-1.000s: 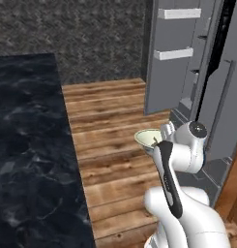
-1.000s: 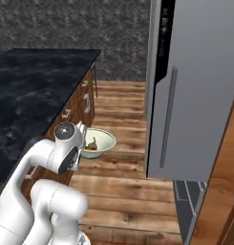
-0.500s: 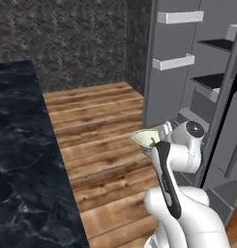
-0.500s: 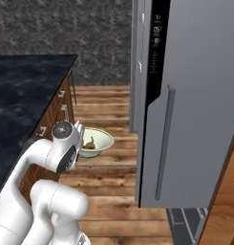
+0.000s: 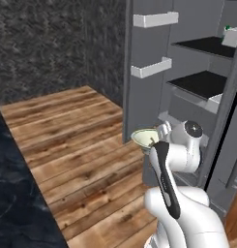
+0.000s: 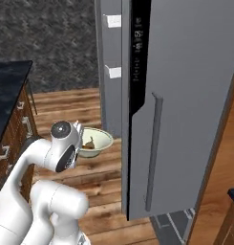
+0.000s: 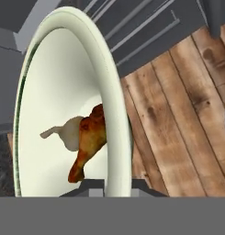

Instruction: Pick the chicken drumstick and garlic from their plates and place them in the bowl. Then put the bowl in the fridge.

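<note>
Gripper [image 7: 111,185] clamped on the near rim of the bowl [image 7: 63,105], one finger each side of the wall, bowl carried clear of the wood floor [image 5: 71,140]. Drumstick [image 7: 88,142] and garlic [image 7: 68,133] lie inside, just beyond the fingertips, touching. Open fridge [image 5: 197,87] with dark shelves stands farther ahead

I've got wooden plank floor [image 5: 76,140] under the base, running up to the dark stone wall [image 5: 52,43]. To my left sits the black marble counter [image 5: 13,193], its top bare where I see it; from the right side it rests on wooden cabinets [image 6: 15,129]. Ahead stands the fridge [image 6: 185,95], on the planks, door swung open. Inside are dark shelves [image 5: 202,82], with a small pale item [image 5: 232,36] on the upper one; I can't identify it.
</note>
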{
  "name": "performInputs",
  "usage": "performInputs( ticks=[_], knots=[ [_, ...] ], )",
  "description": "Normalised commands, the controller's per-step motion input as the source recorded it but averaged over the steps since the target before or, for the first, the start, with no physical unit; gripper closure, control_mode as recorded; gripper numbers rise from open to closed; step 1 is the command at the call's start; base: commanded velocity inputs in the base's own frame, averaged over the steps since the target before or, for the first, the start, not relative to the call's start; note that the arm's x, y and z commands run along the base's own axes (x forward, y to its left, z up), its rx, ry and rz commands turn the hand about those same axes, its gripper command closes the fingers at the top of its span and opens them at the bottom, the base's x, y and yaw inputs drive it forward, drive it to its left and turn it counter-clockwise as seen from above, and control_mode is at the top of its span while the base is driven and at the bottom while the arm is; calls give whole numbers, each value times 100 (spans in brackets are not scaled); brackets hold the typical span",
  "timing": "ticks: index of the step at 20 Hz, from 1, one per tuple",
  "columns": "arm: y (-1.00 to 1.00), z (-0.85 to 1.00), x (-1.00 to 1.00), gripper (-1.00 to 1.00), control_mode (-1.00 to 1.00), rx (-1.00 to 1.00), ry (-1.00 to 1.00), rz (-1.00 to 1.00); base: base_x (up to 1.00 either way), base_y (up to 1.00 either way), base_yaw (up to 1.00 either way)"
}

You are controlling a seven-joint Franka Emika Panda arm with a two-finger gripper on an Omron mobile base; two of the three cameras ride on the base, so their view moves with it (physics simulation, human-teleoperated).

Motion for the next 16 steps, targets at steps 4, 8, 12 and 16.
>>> performInputs(
  ticks=[4,8,12,16],
  knots=[
    [0,0,0,100,100,0,0,0,40,14,-58],
    [0,0,0,100,100,0,0,0,45,30,-52],
    [0,0,0,100,100,0,0,0,51,43,-34],
    [0,0,0,100,100,0,0,0,45,53,-31]
  ],
)
